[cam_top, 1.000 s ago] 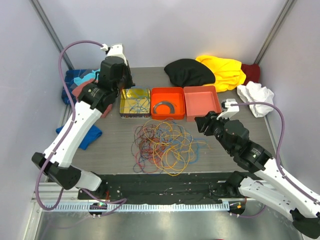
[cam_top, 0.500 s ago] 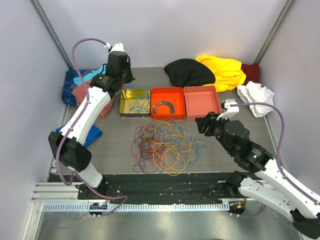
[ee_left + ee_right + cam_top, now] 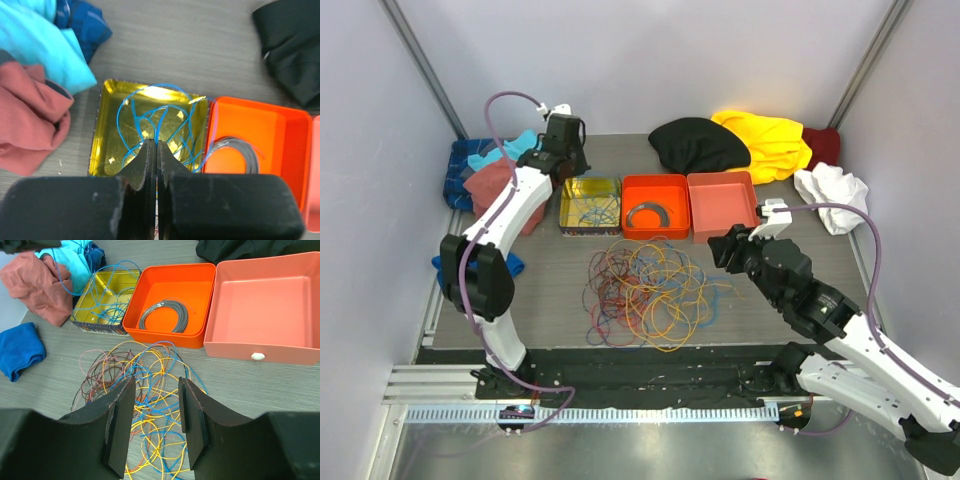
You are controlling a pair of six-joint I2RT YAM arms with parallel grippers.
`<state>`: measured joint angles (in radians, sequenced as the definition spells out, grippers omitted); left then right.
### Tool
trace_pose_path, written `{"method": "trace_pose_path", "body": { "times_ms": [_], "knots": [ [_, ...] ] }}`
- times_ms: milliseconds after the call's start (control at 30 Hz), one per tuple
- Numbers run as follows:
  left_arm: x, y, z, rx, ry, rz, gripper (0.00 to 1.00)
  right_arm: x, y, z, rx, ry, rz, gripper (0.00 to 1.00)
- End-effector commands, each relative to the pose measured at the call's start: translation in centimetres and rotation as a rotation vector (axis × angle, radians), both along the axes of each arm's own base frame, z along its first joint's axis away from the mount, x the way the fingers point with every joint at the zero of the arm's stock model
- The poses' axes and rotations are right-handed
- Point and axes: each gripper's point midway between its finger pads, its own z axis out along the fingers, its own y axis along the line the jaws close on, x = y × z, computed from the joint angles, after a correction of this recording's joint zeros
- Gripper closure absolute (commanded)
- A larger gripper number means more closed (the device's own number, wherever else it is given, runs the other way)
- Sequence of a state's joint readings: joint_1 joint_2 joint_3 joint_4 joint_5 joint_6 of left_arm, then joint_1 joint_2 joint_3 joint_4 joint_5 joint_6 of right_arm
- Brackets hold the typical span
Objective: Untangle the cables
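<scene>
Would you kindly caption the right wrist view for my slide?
Open fingers facing the tangled cables, orange tray beyond.

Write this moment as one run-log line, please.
left claw: shut, raised by yellow tray | right claw: open, pointed at cables | cables: tangled on table

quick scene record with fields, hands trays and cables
left hand: shut, above the yellow tin
right hand: open, holding nothing, over the tangle
tangle: yellow, orange, blue and red cables looped together on the table
yellow tin: blue cables inside
orange tray: grey coil inside
pink tray: nothing seen inside
</scene>
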<state>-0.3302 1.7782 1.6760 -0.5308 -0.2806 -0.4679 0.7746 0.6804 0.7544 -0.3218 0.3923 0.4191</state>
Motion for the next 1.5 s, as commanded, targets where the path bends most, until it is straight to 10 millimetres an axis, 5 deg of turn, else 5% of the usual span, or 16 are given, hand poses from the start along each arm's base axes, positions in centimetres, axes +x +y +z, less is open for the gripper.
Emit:
{"method": "trace_pose_path", "body": {
  "times_ms": [0,400,533,667,800,900,1167,1200,1267,1300,1367,1433,1467],
  "knots": [
    [0.9,-0.8,-2.4,-0.042,0.024,-0.005,1.0,0.4,0.3,0.9,0.012,-0.03,0.001,0.52],
    [2.6,-1.2,-10.8,0.004,0.169,0.011,1.0,0.4,0.3,0.6,0.008,-0.022,0.004,0.52],
    [3.3,-0.9,-12.2,0.039,0.188,0.016,1.0,0.4,0.1,0.5,0.003,-0.021,-0.005,0.52],
    [3.3,-0.4,-11.4,0.079,0.186,0.016,1.0,0.4,0.1,0.4,-0.004,-0.016,-0.006,0.52],
    [2.6,0.5,-7.7,0.078,0.088,0.034,0.58,0.5,0.3,0.3,-0.004,-0.012,-0.004,0.52],
    [1.7,1.4,-4.7,0.092,0.039,0.045,0.42,0.6,0.5,0.2,-0.002,-0.008,0.001,0.52],
    [-1.2,3.1,-1.6,0.105,0.005,0.084,0.22,0.6,0.8,0.2,0.012,-0.001,0.009,0.52],
    [-2.0,3.3,0.1,0.085,-0.028,0.095,0.21,0.5,0.8,0.2,0.014,-0.002,0.01,0.52],
    [-3.9,3.6,-0.2,0.071,-0.027,0.099,0.19,0.4,0.7,0.3,0.022,0.0,0.007,0.52],
    [-5.4,3.2,1.9,0.041,-0.079,0.092,0.17,0.4,0.5,0.2,0.019,0.001,-0.001,0.52],
    [-8.3,2.8,0.3,0.066,-0.066,0.08,0.01,0.3,0.2,-0.2,0.015,0.009,-0.013,0.52],
    [-11.7,0.5,0.7,0.079,-0.097,0.02,0.0,0.3,0.0,-0.9,0.011,0.018,-0.023,0.52],
    [-13.6,-0.1,-1.8,0.096,-0.051,-0.015,0.0,0.3,0.0,-1.2,0.014,0.025,-0.025,0.52]
  ]
}}
